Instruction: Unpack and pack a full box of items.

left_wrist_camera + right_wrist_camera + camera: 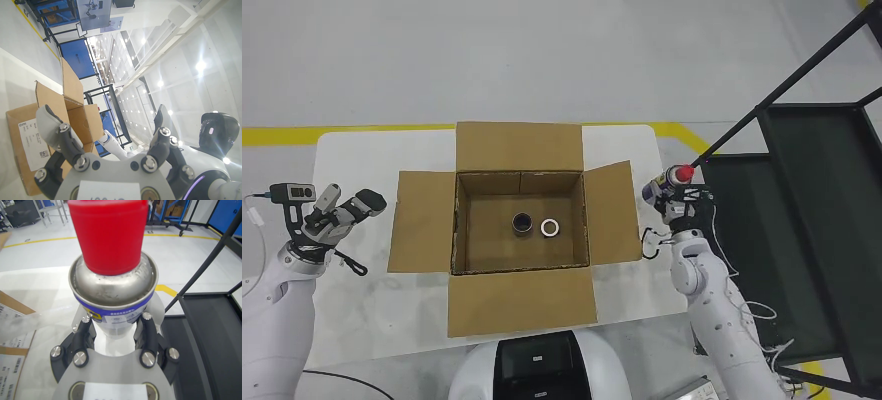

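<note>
The right gripper [672,197] clasped a can [679,176] right of the box [517,148]; the left gripper [354,203], far left, gaped empty; a cup [522,222] and roll [551,229] lay inside; packing was under way.

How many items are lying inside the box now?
2: a dark cylinder and a white roll, side by side mid-floor of the box. Nothing seems hidden.
</note>
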Controlling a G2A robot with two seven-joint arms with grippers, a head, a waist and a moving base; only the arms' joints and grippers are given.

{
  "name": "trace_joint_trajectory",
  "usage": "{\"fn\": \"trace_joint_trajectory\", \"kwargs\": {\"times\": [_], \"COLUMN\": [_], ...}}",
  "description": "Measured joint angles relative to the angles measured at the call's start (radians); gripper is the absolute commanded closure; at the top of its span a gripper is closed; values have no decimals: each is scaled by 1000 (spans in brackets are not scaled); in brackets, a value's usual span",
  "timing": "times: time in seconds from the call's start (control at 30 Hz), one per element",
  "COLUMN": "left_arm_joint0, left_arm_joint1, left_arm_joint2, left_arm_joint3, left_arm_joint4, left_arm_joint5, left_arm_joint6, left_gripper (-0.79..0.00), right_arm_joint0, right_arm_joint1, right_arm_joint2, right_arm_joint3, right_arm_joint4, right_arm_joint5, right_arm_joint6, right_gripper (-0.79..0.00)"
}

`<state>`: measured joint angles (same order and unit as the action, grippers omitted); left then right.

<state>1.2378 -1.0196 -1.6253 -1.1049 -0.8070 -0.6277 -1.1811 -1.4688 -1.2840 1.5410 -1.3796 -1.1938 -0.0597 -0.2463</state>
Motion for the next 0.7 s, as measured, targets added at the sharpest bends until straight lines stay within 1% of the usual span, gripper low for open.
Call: {"fn": "trace_joint_trajectory", "kwargs": {"times": [0.17,0.23,0.3,0.43,0.6,0.63,0.67,0.7], "left_arm_joint0": [0,0,0,0,0,0,0,0], "left_arm_joint1": [0,0,0,0,0,0,0,0], "left_arm_joint2": [0,0,0,0,0,0,0,0], "left_arm_joint3": [0,0,0,0,0,0,0,0], "left_arm_joint4": [0,0,0,0,0,0,0,0], "left_arm_joint5": [0,0,0,0,0,0,0,0], "left_arm_joint6": [0,0,0,0,0,0,0,0], "left_gripper": [-785,-785,-785,-785,-785,-785,-785,-785], "right_arm_joint0": [-132,-167,-187,-183,-152,-146,-132,-118], "right_arm_joint1": [7,8,10,12,14,14,15,15], "right_arm_joint2": [46,52,51,20,-74,-96,-123,-141], "right_arm_joint3": [-270,-357,-442,-565,-659,-663,-665,-664], "right_arm_joint4": [-37,-52,-67,-88,-89,-75,-51,-42], "right_arm_joint5": [9,2,-21,-64,-186,-219,-261,-283], "right_arm_joint6": [-33,-35,-13,66,193,225,284,333], "right_gripper": [0,0,0,0,0,0,0,0]}}
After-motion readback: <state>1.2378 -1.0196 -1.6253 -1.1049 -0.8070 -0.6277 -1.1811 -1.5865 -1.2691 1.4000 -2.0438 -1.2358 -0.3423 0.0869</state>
